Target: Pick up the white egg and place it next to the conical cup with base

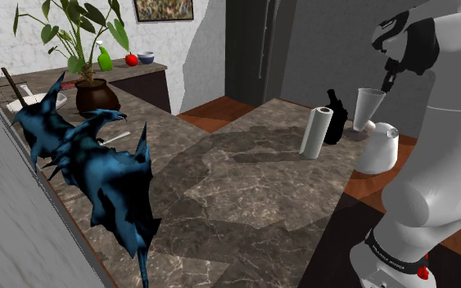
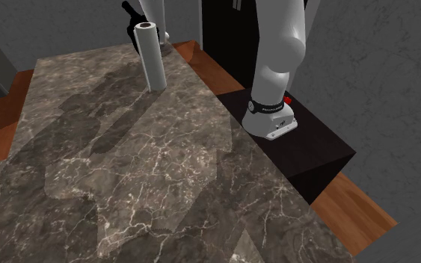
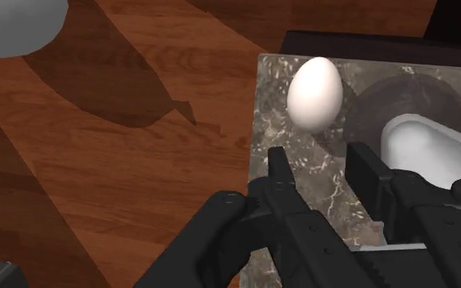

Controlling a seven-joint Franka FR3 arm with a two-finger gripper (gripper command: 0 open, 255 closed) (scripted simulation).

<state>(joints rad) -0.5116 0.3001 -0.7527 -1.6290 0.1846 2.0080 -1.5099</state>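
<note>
Egg [image 3: 314, 92], white and smooth, sits at the very edge of the worktop [image 3: 273, 106], just ahead of the tool [image 3: 320, 151]. The tool's fingers stand wide apart over bare stone and hold nothing. Beside the egg a white shape is half hidden behind one finger, so it is hard to name.

Over to the shoulder view, where the conical cup [image 1: 369, 100] stands under the hanging hand. A small pale round shape sits at the cup's foot, but I cannot tell whether it is the egg or the cup's base. A white part of the arm sits just in front of the cup. A paper roll [image 1: 315, 132] stands upright near the cup on the shoulder view's left. A black object [image 1: 333, 114] is tucked between roll and cup, its form unclear. A blue spiky dragon figure [image 1: 97, 172] is well apart from the cup.

The worktop is dark brown marble with pale veins. Below it is wooden floor, and grey walls stand around. In the second exterior view the arm is cut off above the black stand [image 2: 306, 149].
</note>
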